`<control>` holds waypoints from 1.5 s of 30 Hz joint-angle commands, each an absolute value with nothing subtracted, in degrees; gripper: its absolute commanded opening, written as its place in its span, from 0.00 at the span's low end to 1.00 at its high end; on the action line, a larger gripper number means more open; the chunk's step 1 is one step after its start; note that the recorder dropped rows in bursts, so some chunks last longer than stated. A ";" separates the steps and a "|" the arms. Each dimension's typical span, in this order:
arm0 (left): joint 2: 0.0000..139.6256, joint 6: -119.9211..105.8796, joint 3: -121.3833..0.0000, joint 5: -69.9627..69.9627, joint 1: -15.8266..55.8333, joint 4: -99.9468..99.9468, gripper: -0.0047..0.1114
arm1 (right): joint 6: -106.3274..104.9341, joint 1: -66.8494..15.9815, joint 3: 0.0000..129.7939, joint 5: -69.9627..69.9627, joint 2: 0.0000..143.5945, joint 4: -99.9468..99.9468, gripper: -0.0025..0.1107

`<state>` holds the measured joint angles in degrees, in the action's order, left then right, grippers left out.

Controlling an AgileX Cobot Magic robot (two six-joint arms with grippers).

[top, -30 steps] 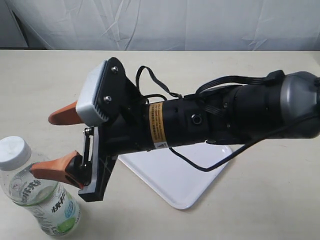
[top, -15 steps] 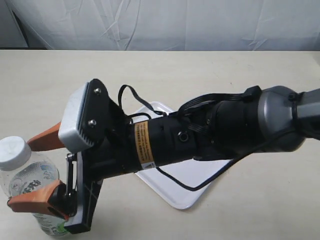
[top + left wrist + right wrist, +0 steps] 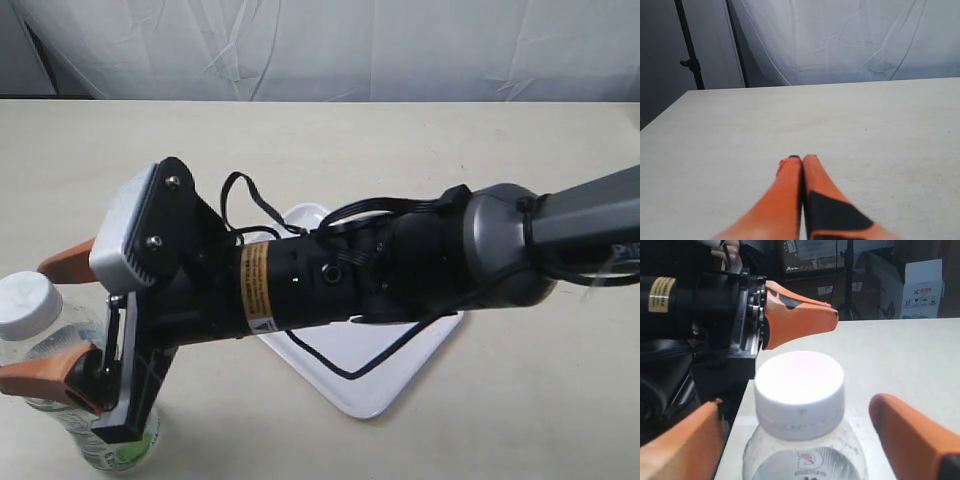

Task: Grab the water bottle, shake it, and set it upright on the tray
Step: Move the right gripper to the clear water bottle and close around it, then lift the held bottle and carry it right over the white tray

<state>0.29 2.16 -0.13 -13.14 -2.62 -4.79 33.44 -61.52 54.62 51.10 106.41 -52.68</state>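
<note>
The water bottle (image 3: 26,306) stands at the table's near left corner, a clear bottle with a white cap (image 3: 799,382) and a label with green marks near its base. My right gripper (image 3: 48,322) is open, with one orange finger on each side of the bottle just below the cap; in the right wrist view (image 3: 797,405) small gaps remain on both sides. The white tray (image 3: 400,372) lies flat behind the right arm, mostly covered by it. My left gripper (image 3: 801,159) is shut on nothing above bare table. It also shows beyond the cap in the right wrist view (image 3: 832,317).
The right arm's black body with a yellow label (image 3: 256,290) stretches across the middle of the table over the tray. A white cloth backdrop (image 3: 320,45) hangs behind the far edge. Cardboard boxes (image 3: 920,290) stand beyond the table.
The right arm has swung left and down, so its open fingers now straddle the bottle instead of hovering beside it. The bottle and tray have not moved.
</note>
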 commanded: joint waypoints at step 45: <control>0.00 2.49 0.00 -12.88 -2.70 -4.85 0.04 | 42.55 -51.43 49.84 7.19 84.58 -40.24 0.01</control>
<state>0.29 2.16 -0.13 -13.14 -2.62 -4.79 42.10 -51.62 50.61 6.69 83.77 -40.83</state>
